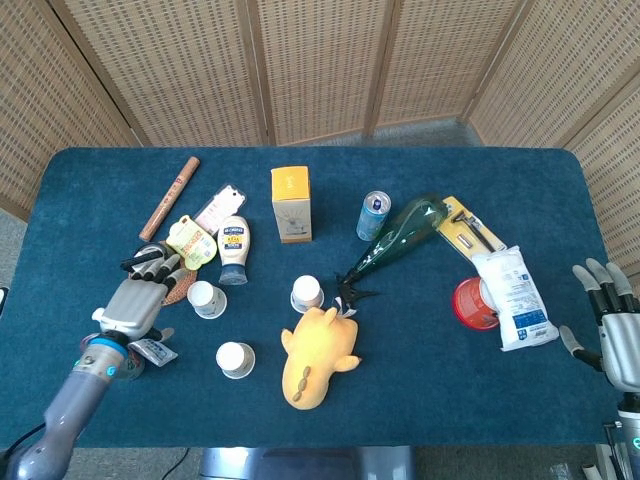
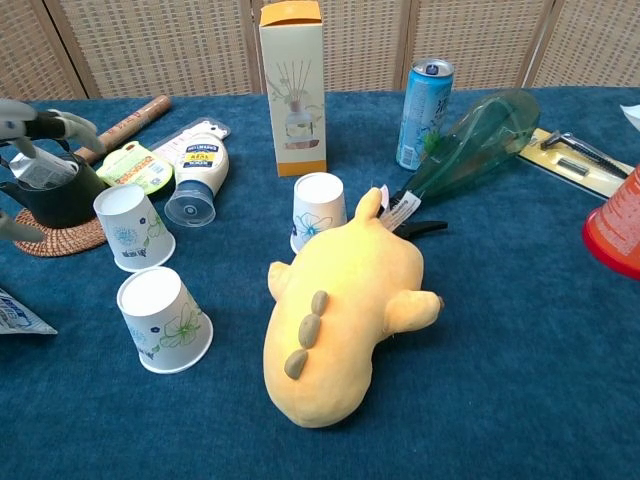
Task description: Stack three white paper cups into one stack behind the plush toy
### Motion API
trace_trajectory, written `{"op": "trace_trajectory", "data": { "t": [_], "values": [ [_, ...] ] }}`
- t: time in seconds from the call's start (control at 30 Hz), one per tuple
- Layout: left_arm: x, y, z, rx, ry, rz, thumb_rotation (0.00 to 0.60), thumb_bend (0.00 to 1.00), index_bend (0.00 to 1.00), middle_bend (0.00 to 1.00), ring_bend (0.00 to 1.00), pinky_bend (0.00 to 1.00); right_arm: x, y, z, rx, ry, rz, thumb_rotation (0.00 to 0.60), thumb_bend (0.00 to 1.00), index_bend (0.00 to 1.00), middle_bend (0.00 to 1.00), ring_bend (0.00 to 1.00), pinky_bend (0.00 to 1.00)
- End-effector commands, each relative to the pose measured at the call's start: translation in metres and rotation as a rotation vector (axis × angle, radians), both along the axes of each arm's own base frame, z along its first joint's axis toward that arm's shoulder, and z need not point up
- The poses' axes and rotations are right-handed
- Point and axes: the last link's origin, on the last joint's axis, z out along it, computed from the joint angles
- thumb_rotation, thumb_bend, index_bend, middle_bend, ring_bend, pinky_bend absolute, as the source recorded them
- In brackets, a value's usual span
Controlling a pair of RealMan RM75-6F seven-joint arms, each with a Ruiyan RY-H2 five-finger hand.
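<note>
The three white paper cups stood apart and inverted on the blue-covered bench (image 1: pixel 420 400): one (image 1: pixel 307 293) touching the yellow plush toy (image 1: pixel 316 357) on its far side at frame centre, one (image 1: pixel 207 299) left of centre, one (image 1: pixel 236 360) below that. No stacking had begun.

The likeliest trouble lay at the left: the black teapot on its woven coaster (image 1: pixel 160 268) stood just beside the left-of-centre cup, so a broad reach could knock it, or tip the light cup over.

The left hand (image 1: pixel 135 297), at the frame's left, had its fingers spread and held nothing, hovering near that cup. The right hand (image 1: pixel 612 328), at the right edge, was likewise spread and empty.
</note>
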Motion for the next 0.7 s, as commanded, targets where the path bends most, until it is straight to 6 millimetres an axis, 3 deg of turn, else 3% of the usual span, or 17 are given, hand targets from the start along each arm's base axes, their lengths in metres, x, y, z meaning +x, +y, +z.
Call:
{"op": "trace_trajectory", "data": {
  "t": [0.03, 0.37, 0.7],
  "values": [
    [0.011, 0.010, -0.014, -0.009, 0.015, -0.006, 0.600, 0.25, 0.10, 0.00, 0.00, 0.19, 0.000, 0.000, 0.000, 0.000, -0.001, -0.002, 0.600, 0.32, 0.11, 0.00, 0.00, 0.36],
    [0.023, 0.021, -0.037, -0.035, 0.049, 0.001, 0.600, 0.25, 0.11, 0.00, 0.00, 0.23, -0.001, 0.000, -0.002, 0.006, -0.009, -0.003, 0.600, 0.32, 0.11, 0.00, 0.00, 0.36],
    [0.019, 0.027, -0.057, -0.061, 0.079, 0.026, 0.600, 0.25, 0.12, 0.00, 0.00, 0.31, -0.003, -0.002, -0.001, -0.005, -0.022, -0.003, 0.600, 0.32, 0.11, 0.00, 0.00, 0.36]
  ]
}}
